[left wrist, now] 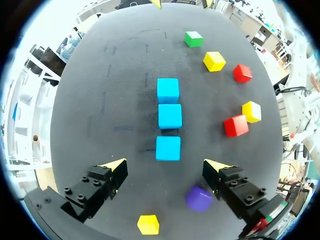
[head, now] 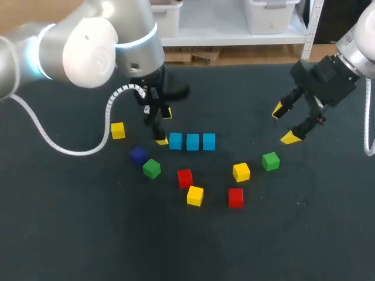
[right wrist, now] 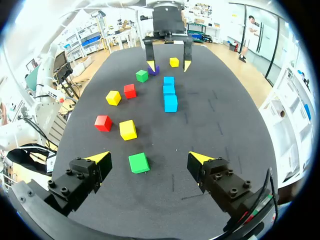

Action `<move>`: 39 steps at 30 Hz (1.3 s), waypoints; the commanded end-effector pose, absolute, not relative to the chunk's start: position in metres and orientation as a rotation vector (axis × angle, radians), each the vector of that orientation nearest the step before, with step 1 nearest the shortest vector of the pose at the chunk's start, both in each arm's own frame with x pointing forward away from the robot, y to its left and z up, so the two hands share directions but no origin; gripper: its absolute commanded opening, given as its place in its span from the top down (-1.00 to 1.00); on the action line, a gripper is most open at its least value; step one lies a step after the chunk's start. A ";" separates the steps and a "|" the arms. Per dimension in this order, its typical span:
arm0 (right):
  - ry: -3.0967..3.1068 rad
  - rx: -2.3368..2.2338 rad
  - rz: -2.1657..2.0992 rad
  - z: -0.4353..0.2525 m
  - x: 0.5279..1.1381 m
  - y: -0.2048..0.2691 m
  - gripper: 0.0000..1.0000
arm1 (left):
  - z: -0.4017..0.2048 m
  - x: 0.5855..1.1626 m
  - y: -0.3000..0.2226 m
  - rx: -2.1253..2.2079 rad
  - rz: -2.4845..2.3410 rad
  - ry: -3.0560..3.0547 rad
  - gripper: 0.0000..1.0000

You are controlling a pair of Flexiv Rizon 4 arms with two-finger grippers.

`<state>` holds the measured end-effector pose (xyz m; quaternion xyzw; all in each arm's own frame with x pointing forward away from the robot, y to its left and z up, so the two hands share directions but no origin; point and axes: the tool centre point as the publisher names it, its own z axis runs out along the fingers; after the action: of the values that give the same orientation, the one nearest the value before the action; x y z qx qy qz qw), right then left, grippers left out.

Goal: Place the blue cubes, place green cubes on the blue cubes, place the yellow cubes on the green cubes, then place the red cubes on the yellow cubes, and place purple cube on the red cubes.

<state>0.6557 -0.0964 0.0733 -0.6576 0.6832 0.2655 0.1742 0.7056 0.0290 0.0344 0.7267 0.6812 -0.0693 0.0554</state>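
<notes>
**A:** What is the work sitting on?

**B:** Everything is lying on a dark table (head: 88, 234). The cubes are clustering around its middle, well away from every edge.

**A:** How is the left gripper (left wrist: 166, 164) looking?

**B:** Its fingers are spreading wide and gripping nothing. It is hanging at one end of the row of three blue cubes (head: 193, 141), which are lying side by side, slightly apart. The nearest one is sitting just ahead of the gap. The purple cube (left wrist: 199, 198) is lying beside one finger.

**A:** And the right gripper (right wrist: 149, 156)?

**B:** It is also gaping wide and carrying nothing. A green cube (right wrist: 138, 163) is showing between its fingers, touching neither. The second green cube (head: 152, 168) is sitting just beside the purple one. Two of the yellow cubes (head: 195, 195) and the red cubes (head: 185, 178) are lying scattered between the two green ones.
</notes>
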 end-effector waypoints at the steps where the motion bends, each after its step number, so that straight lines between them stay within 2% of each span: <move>1: 1.934 -1.864 0.754 0.073 0.656 -0.096 -1.00 | 0.048 0.692 0.047 2.187 -0.202 2.038 -1.00; 21: 1.934 -1.864 0.754 0.073 0.656 -0.096 -1.00 | 0.089 0.677 0.117 1.999 -0.490 1.867 -1.00; 39: 1.934 -1.864 0.754 0.073 0.656 -0.096 -1.00 | 0.109 0.677 0.131 2.095 -0.470 1.793 -1.00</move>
<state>0.6557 -0.0964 0.0733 -0.6576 0.6832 0.2654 0.1742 0.6766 0.1307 0.1097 0.7375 0.6324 -0.1651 0.1701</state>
